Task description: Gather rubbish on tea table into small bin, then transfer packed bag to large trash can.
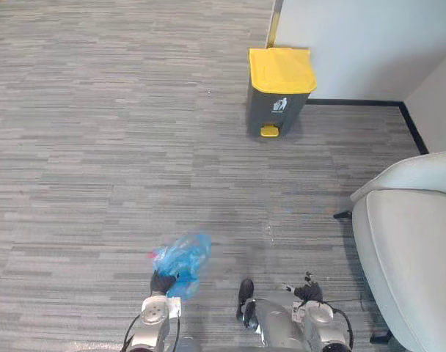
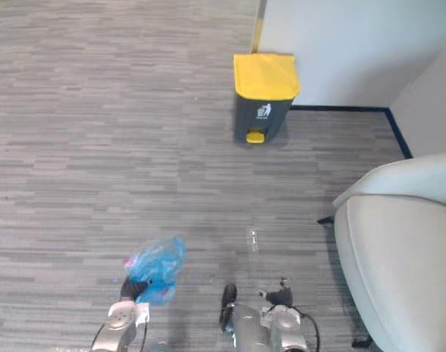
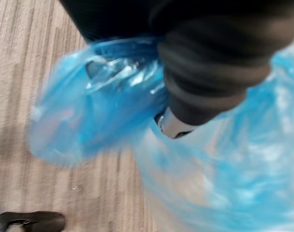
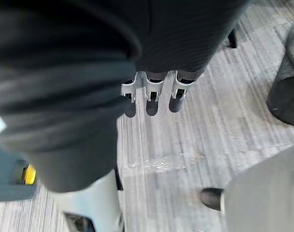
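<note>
My left hand (image 1: 162,282) hangs low at the lower left, shut on the neck of a packed blue plastic bag (image 1: 183,258). The bag hangs above the grey carpet, and in the left wrist view its crumpled blue film (image 3: 98,96) bulges past the hand's dark cover. The large trash can (image 1: 280,92), dark grey with a yellow lid and a yellow pedal, stands well ahead against the white wall with its lid down. My right hand (image 1: 308,293) hangs at the lower right, and its fingers (image 4: 152,96) are relaxed and hold nothing.
A pale armchair (image 1: 410,249) fills the right side, close to my right arm. A black mesh bin (image 4: 288,82) stands on the floor past the right hand. White walls (image 1: 370,44) with a dark skirting meet in the corner behind the can. Open carpet (image 1: 135,132) stretches ahead and left.
</note>
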Tool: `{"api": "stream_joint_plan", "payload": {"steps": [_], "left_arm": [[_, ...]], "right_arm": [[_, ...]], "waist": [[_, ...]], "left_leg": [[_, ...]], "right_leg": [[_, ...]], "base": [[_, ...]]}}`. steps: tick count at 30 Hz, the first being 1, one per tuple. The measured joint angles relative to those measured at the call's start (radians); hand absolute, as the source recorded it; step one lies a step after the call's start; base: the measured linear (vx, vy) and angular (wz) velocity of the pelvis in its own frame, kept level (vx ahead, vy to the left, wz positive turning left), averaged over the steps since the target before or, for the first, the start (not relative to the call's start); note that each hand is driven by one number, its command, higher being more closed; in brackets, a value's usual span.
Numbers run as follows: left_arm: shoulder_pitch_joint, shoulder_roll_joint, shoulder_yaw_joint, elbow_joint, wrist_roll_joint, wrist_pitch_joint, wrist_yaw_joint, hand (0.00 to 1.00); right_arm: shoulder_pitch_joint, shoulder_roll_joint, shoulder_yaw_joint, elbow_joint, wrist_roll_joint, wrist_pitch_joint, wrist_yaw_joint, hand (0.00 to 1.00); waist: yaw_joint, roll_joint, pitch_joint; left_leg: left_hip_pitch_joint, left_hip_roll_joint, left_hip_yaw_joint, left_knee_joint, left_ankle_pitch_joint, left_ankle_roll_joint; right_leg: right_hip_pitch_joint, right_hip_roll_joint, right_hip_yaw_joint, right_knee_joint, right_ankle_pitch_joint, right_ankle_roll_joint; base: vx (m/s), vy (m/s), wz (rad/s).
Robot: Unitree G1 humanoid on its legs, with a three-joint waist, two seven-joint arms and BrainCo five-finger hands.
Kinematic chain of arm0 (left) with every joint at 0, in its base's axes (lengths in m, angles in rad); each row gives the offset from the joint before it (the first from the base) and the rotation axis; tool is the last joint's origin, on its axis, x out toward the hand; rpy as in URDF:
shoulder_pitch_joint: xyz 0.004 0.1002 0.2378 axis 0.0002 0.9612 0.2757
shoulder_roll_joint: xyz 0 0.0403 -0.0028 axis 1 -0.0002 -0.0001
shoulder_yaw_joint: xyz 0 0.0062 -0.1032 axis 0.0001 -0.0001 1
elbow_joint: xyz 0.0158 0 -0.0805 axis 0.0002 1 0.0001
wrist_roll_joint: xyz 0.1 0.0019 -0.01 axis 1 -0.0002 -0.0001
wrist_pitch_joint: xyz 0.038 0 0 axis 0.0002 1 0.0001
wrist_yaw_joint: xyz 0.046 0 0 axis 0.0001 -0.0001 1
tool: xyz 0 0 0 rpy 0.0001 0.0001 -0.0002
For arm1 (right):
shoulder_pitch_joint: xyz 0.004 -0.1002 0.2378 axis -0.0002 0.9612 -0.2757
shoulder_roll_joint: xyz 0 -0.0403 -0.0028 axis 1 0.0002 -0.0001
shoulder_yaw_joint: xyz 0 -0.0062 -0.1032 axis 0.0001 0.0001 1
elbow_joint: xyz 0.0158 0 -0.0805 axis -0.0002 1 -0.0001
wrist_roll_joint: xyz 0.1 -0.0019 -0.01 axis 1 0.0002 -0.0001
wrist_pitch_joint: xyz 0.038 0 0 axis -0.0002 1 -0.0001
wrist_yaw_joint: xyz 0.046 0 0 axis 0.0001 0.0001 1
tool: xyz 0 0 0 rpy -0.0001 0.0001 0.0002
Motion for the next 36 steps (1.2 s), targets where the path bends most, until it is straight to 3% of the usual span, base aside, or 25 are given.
{"api": "stream_joint_plan", "payload": {"steps": [1,3,5,7,8,9,10,11,12,14,17,19,21,24,26,27,28,30,32,33,34,36], "left_arm": [[0.014,-0.022,0.002,-0.037,0.000,-0.002,-0.003,1.00],[0.028,-0.044,0.001,-0.073,-0.007,-0.002,-0.004,1.00],[0.032,-0.045,0.001,-0.082,-0.009,-0.002,-0.004,1.00],[0.030,-0.049,0.010,-0.081,-0.008,0.000,-0.005,1.00],[0.030,-0.053,0.010,-0.081,-0.008,0.000,-0.005,1.00],[0.031,-0.059,0.007,-0.076,-0.008,0.000,-0.005,1.00],[0.030,-0.061,0.008,-0.059,-0.008,0.000,-0.005,1.00],[0.031,-0.050,0.010,-0.048,-0.008,0.002,-0.006,1.00],[0.035,-0.040,0.009,-0.049,-0.007,0.002,-0.005,1.00],[0.048,-0.046,0.005,-0.050,-0.007,0.003,-0.005,1.00],[0.075,-0.026,-0.040,-0.051,-0.007,0.003,-0.005,1.00],[0.069,-0.013,-0.049,-0.051,-0.007,0.003,-0.003,1.00],[0.067,-0.006,-0.049,-0.050,-0.007,0.003,-0.002,1.00],[0.049,-0.007,-0.044,-0.025,-0.007,0.001,-0.002,1.00],[0.026,-0.001,-0.036,0.016,-0.007,0.000,-0.002,1.00],[0.019,0.021,-0.028,0.044,-0.008,-0.001,-0.002,1.00],[0.003,0.005,-0.015,0.079,-0.008,0.000,-0.001,1.00],[0.002,-0.010,-0.013,0.081,-0.008,-0.001,-0.001,1.00],[-0.007,-0.017,-0.011,0.078,-0.008,0.000,-0.002,1.00],[-0.007,-0.030,-0.011,0.061,-0.008,0.000,-0.003,1.00],[0.007,-0.045,-0.011,0.041,-0.009,0.000,-0.006,1.00],[0.022,-0.059,-0.011,0.009,-0.018,0.000,-0.021,1.00]], "right_arm": [[0.005,0.010,0.011,-0.011,0.001,0.000,0.000,0.00],[0.012,0.022,0.009,-0.035,0.001,-0.001,0.000,0.00],[0.008,0.031,0.008,-0.038,0.002,-0.003,-0.001,0.00],[0.000,0.048,-0.012,-0.038,0.002,-0.001,-0.003,0.00],[0.002,0.045,-0.018,-0.036,0.002,-0.001,-0.004,0.00],[0.006,0.037,-0.029,-0.034,0.002,0.000,-0.005,0.00],[0.011,0.034,-0.039,-0.025,0.002,0.001,-0.005,0.00],[0.018,0.045,-0.040,-0.028,0.002,0.004,-0.007,0.00],[0.027,0.058,-0.039,-0.039,0.001,0.001,-0.006,0.00],[0.028,0.061,-0.038,-0.039,0.000,0.002,-0.001,0.00],[0.043,0.060,-0.034,-0.038,-0.008,0.002,0.002,0.00],[0.060,0.059,-0.035,-0.038,-0.034,0.007,0.002,0.00],[0.057,0.059,-0.038,-0.042,-0.040,0.008,0.002,0.00],[0.038,0.053,-0.036,-0.036,-0.040,0.008,0.002,0.00],[0.031,0.047,-0.029,-0.030,-0.040,0.008,0.002,0.00],[0.035,0.040,-0.018,0.000,-0.040,0.007,0.001,0.00],[0.015,0.011,-0.014,0.016,-0.041,0.009,0.003,0.00],[-0.002,-0.012,-0.021,0.019,-0.041,0.009,0.000,0.00],[0.009,-0.004,-0.038,0.027,-0.039,0.010,0.000,0.00],[0.022,0.000,-0.035,0.022,-0.038,0.009,0.000,0.00],[0.029,0.001,-0.016,0.011,-0.036,0.009,-0.001,0.00],[0.028,0.009,-0.004,0.001,-0.034,0.005,0.000,0.00]], "waist": [[0.009,-0.011,0.004],[0.018,-0.020,0.003],[0.027,-0.027,0.005],[0.048,-0.037,0.011],[0.051,-0.038,0.012],[0.052,-0.026,0.006],[0.059,-0.027,0.001],[0.059,-0.048,-0.010],[0.061,-0.066,-0.018],[0.071,-0.066,-0.013],[0.058,-0.056,-0.020],[0.052,-0.055,-0.019],[0.036,-0.049,-0.016],[0.014,-0.034,-0.007],[0.010,-0.035,-0.007],[0.002,-0.085,-0.014],[0.010,-0.039,-0.011],[0.007,-0.016,-0.011],[-0.002,0.000,-0.001],[-0.001,-0.001,0.000],[0.006,-0.002,0.006],[0.021,-0.012,0.009]], "left_leg": [[-0.076,0.016,0.007,0.183,-0.051,0.019],[-0.176,0.013,0.017,0.247,-0.089,0.041],[-0.252,0.006,0.026,0.186,-0.108,0.064],[-0.296,-0.043,0.013,-0.074,-0.106,0.067],[-0.298,-0.072,-0.008,-0.199,-0.082,0.061],[-0.291,-0.109,-0.054,-0.376,0.009,0.056],[-0.274,-0.124,-0.066,-0.408,0.116,0.065],[-0.264,-0.143,-0.049,-0.409,0.106,0.071],[-0.248,-0.160,-0.014,-0.410,0.074,0.083],[-0.185,-0.176,0.046,-0.395,0.005,0.104],[-0.086,-0.201,0.092,-0.400,-0.060,0.128],[-0.041,-0.202,0.091,-0.404,-0.093,0.134],[0.022,-0.199,0.085,-0.438,-0.110,0.129],[0.115,-0.157,0.074,-0.496,-0.110,0.127],[0.142,-0.140,0.061,-0.508,-0.110,0.126],[0.164,-0.171,0.018,-0.518,-0.117,0.105],[0.174,-0.132,-0.022,-0.521,-0.125,0.086],[0.171,-0.106,-0.054,-0.499,-0.098,0.044],[0.129,-0.074,-0.084,-0.360,-0.078,0.012],[0.057,-0.047,-0.100,-0.162,-0.032,-0.028],[-0.023,-0.008,-0.096,0.043,-0.010,-0.030],[-0.141,0.021,-0.066,0.231,-0.060,-0.002]], "right_leg": [[0.078,0.002,0.016,-0.031,-0.024,-0.001],[0.135,0.001,0.036,-0.059,-0.052,0.003],[0.169,0.000,0.061,-0.079,-0.067,0.014],[0.206,-0.023,0.095,-0.088,-0.075,0.048],[0.212,-0.035,0.106,-0.088,-0.086,0.066],[0.222,-0.041,0.122,-0.088,-0.104,0.096],[0.225,-0.047,0.154,-0.080,-0.124,0.126],[0.227,-0.074,0.168,-0.077,-0.130,0.137],[0.225,-0.106,0.176,-0.047,-0.147,0.164],[0.192,-0.146,0.202,0.096,-0.168,0.199],[0.050,-0.212,0.213,0.475,-0.124,0.250],[-0.019,-0.226,0.194,0.622,-0.130,0.233],[-0.088,-0.229,0.143,0.679,-0.178,0.201],[-0.155,-0.174,0.072,0.521,-0.214,0.170],[-0.173,-0.138,0.060,0.311,-0.149,0.170],[-0.153,-0.141,0.082,0.129,0.041,0.091],[-0.150,-0.108,0.071,0.158,0.029,0.096],[-0.143,-0.091,0.051,0.168,-0.036,0.081],[-0.083,-0.074,0.016,0.150,-0.068,0.071],[-0.016,-0.062,-0.002,0.112,-0.081,0.065],[0.055,-0.049,-0.009,0.065,-0.090,0.055],[0.137,-0.034,-0.009,0.017,-0.104,0.044]], "base": [[0.37,-0.009,-0.12],[0.33,0.017,-0.26],[0.25,0.063,-0.37],[0.39,0.164,-0.42],[0.44,0.246,-0.35],[0.42,0.286,-0.47],[0.36,0.234,-0.42],[0.38,0.227,-0.48],[0.32,0.162,-0.46],[0.35,0.216,-0.75],[0.32,0.203,-0.39],[0.32,0.073,-0.05],[0.37,-0.014,0.06],[0.43,-0.136,0.19],[0.41,-0.196,0.29],[0.44,-0.200,0.26],[0.43,-0.192,0.17],[0.40,-0.210,0.03],[0.38,-0.219,0.41],[0.37,-0.182,0.38],[0.34,-0.145,0.24],[0.33,-0.075,-0.03]]}}
